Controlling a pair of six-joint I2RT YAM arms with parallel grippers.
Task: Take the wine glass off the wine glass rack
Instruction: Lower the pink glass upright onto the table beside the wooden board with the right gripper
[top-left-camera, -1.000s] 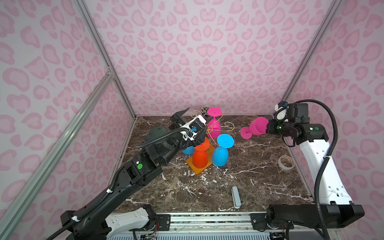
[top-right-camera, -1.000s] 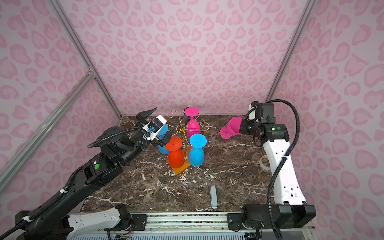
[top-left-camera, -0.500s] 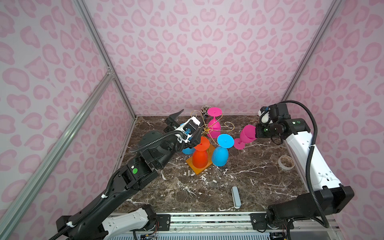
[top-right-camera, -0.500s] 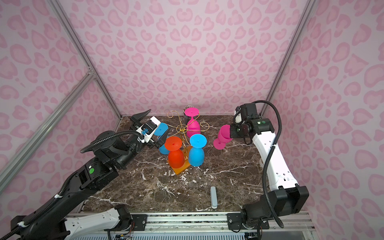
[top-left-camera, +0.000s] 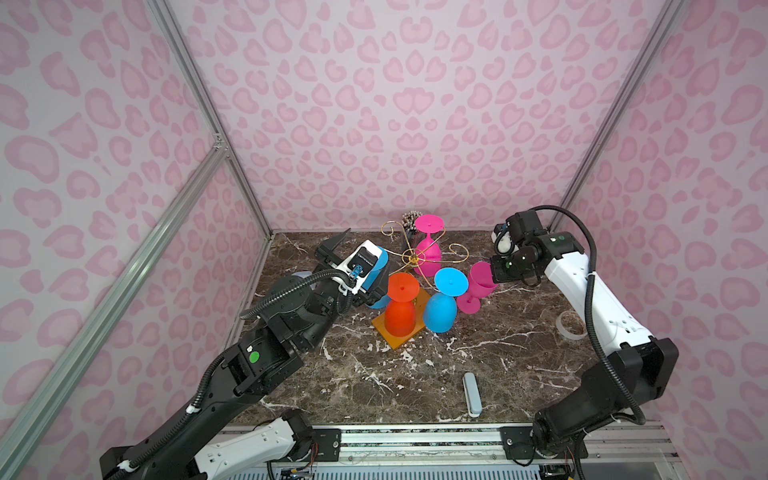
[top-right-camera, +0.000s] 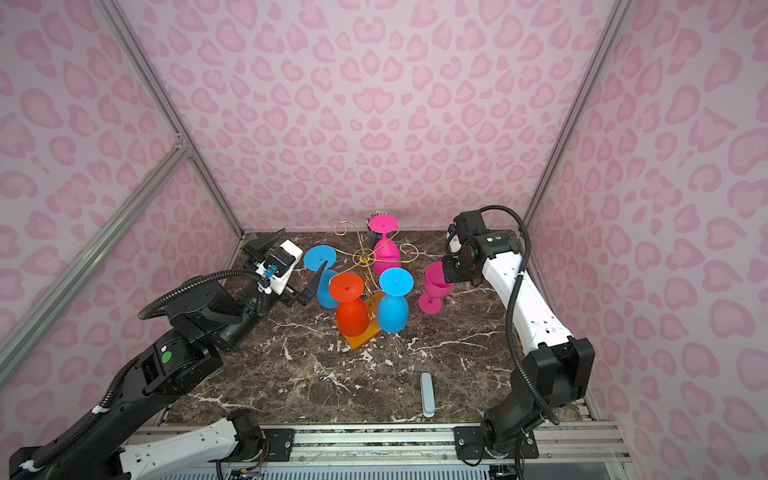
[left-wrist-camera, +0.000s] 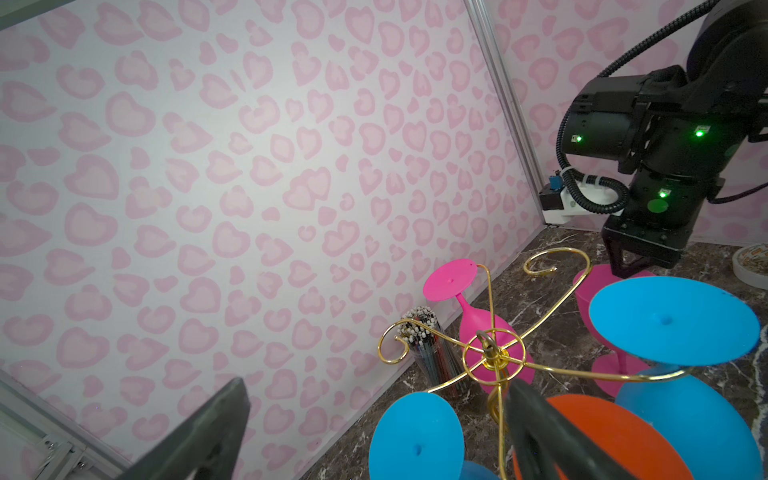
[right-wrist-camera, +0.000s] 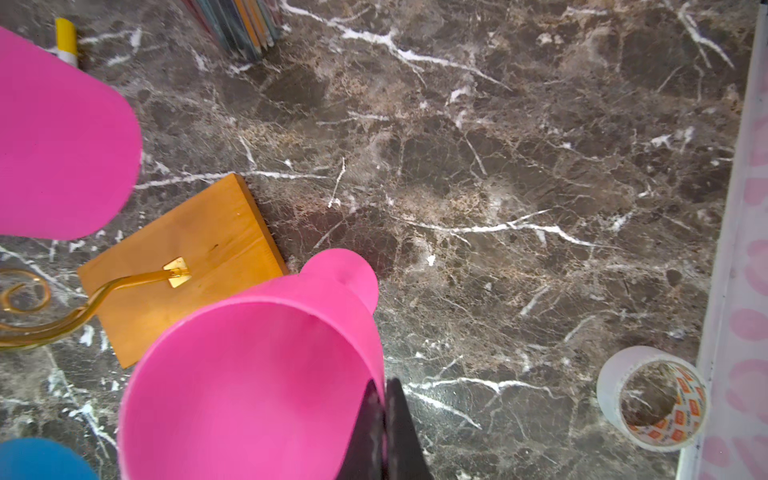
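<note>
Now the right hand (top-left-camera: 492, 272) is pinched tight on the rim of a bright pink plastic wine glass (top-left-camera: 478, 284). In the right wrist view its two black fingers (right-wrist-camera: 386, 419) squeeze the thin wall of the cup. This pink glass is off the rack. It stands with its mouth up and its round foot down, just beside the wine glass rack (top-right-camera: 363, 258). The rack is a thin gold wire stand with curly arms on a flat orange-brown wooden base. I cannot tell if the foot touches the dark brown marble tabletop (top-left-camera: 415, 374) or is just above it. Four more glasses hang upside down on the rack. They are an orange glass (top-left-camera: 400, 316) at the front, a blue glass (top-left-camera: 440, 311) next to it, a second blue glass (top-right-camera: 328, 286) on the left side and a second pink glass (top-left-camera: 428, 249) at the back. The left hand (top-right-camera: 304, 248) is spread wide open and holds nothing. One of its fingers is close to the second blue glass, but I cannot tell if they touch. Behind the rack, by the back wall, stands a dark cup of thin sticks (top-left-camera: 409, 220). A white roll of tape (top-left-camera: 571, 326) lies near the right wall, well apart from the rack. A small pale grey bar (top-left-camera: 472, 392) lies near the front edge.
</note>
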